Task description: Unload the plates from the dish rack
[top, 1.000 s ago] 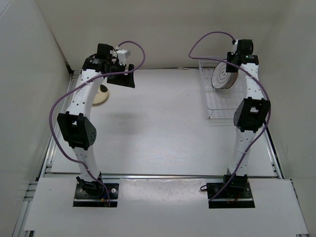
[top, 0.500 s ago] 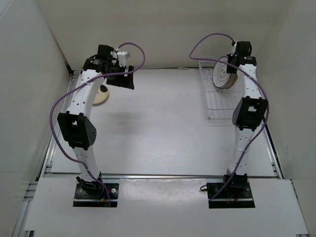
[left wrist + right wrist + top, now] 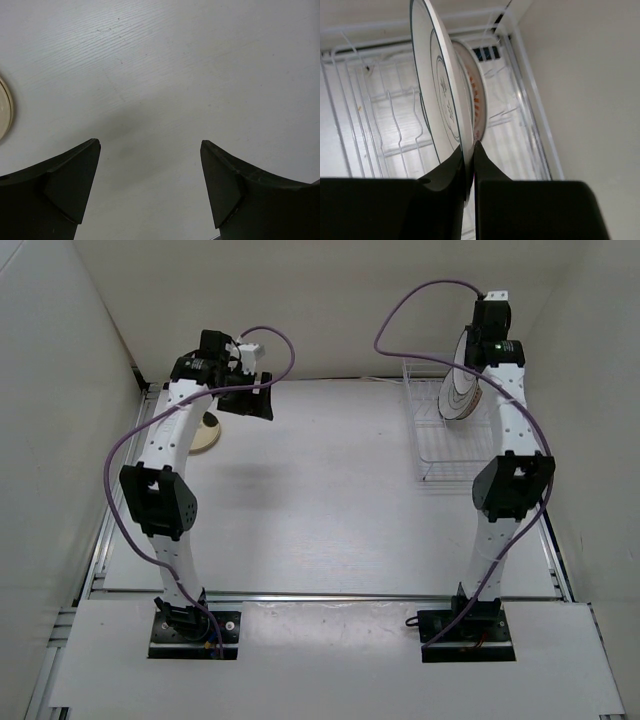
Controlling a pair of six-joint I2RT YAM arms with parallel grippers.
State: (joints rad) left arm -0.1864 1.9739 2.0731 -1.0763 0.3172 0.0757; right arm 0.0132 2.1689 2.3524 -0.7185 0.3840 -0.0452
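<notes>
The white surface [image 3: 320, 500] spreads out beneath both my hands, closed in by pale walls [image 3: 60, 390] on the left, the far side and the right. The dish rack [image 3: 430, 455], a white wire frame with thin upright bars, sits on the surface directly below my right hand [image 3: 470, 152], close to the right wall.

The white plate with dark concentric rings [image 3: 442, 100] stands on edge, and my right hand is pinched narrow on its rim, one finger on each face. Seen from my wrist, the plate rises straight up from between my fingertips. I cannot tell whether its edge is touching the rack's wires. Just beyond it, on the side away from its ringed face, the white plate with the orange sunburst centre [image 3: 476, 100] stands upright in the rack, very close to the held plate.

The small tan plate [image 3: 205, 435] lies flat on the surface, just to the left of my left hand [image 3: 150, 150] and a little below it. My left hand is spread wide above bare surface, holding nothing.
</notes>
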